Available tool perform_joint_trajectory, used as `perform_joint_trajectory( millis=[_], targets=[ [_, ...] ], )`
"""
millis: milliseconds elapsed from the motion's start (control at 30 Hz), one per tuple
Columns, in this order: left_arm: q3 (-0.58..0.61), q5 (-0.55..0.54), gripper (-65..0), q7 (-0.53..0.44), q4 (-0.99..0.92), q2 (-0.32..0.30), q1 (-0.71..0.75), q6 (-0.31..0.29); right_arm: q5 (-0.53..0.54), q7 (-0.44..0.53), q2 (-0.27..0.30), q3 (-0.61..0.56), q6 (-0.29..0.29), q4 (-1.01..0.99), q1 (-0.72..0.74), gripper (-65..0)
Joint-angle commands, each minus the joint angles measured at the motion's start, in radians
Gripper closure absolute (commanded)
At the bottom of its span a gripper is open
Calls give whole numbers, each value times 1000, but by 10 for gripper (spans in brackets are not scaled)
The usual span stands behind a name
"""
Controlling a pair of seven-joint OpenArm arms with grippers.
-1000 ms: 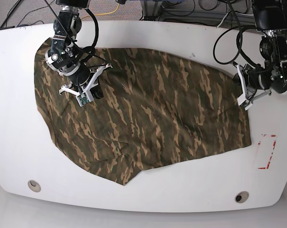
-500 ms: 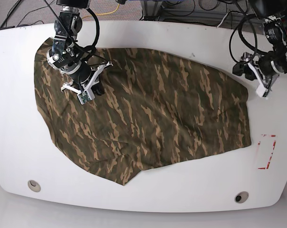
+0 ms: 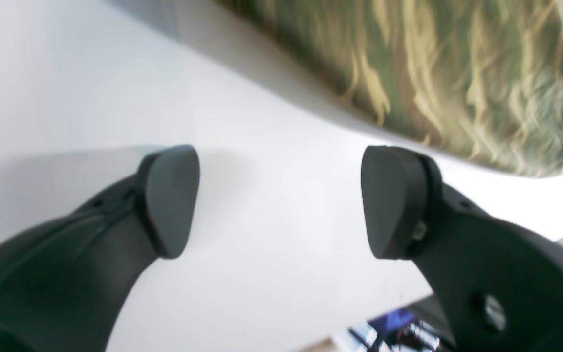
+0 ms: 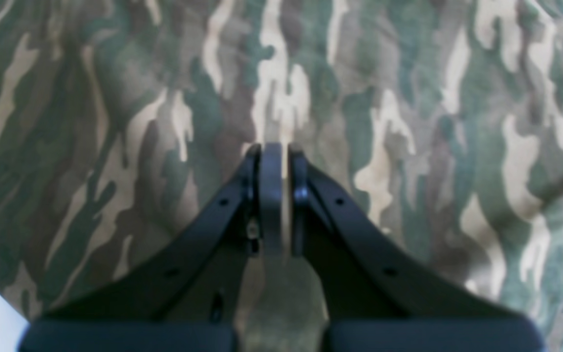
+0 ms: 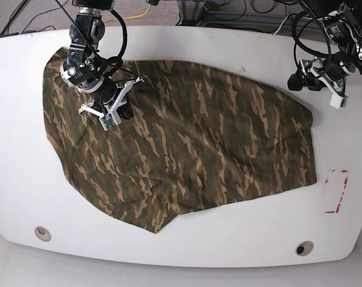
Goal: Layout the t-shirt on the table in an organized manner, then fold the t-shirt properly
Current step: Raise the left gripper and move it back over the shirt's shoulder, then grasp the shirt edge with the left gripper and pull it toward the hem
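Note:
The camouflage t-shirt (image 5: 186,143) lies spread across the white table (image 5: 240,239), with a pointed flap toward the front edge. My right gripper (image 5: 124,111) hovers over the shirt's far left part. In the right wrist view the right gripper (image 4: 275,161) is shut, its fingers pressed together just above the t-shirt (image 4: 408,122), with no fold visibly pinched. My left gripper (image 5: 301,82) is off the shirt at the far right. The left wrist view shows the left gripper (image 3: 279,200) open and empty over the bare table (image 3: 271,274), with the edge of the t-shirt (image 3: 433,73) beyond its tips.
A red rectangular outline mark (image 5: 336,191) sits on the table right of the shirt. Two small round holes (image 5: 43,233) (image 5: 304,247) lie near the front edge. Cables (image 5: 288,54) trail over the far edge behind the arms.
My left gripper has opened and pulled back up toward the far right corner. My right gripper has shifted slightly toward the far right, still shut.

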Motion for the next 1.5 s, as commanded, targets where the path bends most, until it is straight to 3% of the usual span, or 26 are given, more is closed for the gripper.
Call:
perform_joint_trajectory(
  millis=[0,300,633,800,1000,1300,1467],
  targets=[
    [4,22,-490,-7,-13,27,-1,2,16,21,4,1,1,20,10,-27],
    [80,20,-489,-58,-92,72,-36,2,17,21,6,1,1,19,9,-27],
    [162,20,-367,-105,-112,93,-62,2,24,23,6,1,1,20,-5,-27],
    [165,23,-233,-105,-112,93,-79,2,24,23,6,3,1,20,-7,-27],
    [166,20,0,-96,-103,92,-91,2,24,23,6,6,1,17,-7,-27],
    [168,20,0,62,95,90,-114,2,24,23,6,6,1,16,-5,-27],
    [172,20,0,72,161,90,-187,2,25,23,6,6,1,16,-5,-27]
  ],
)
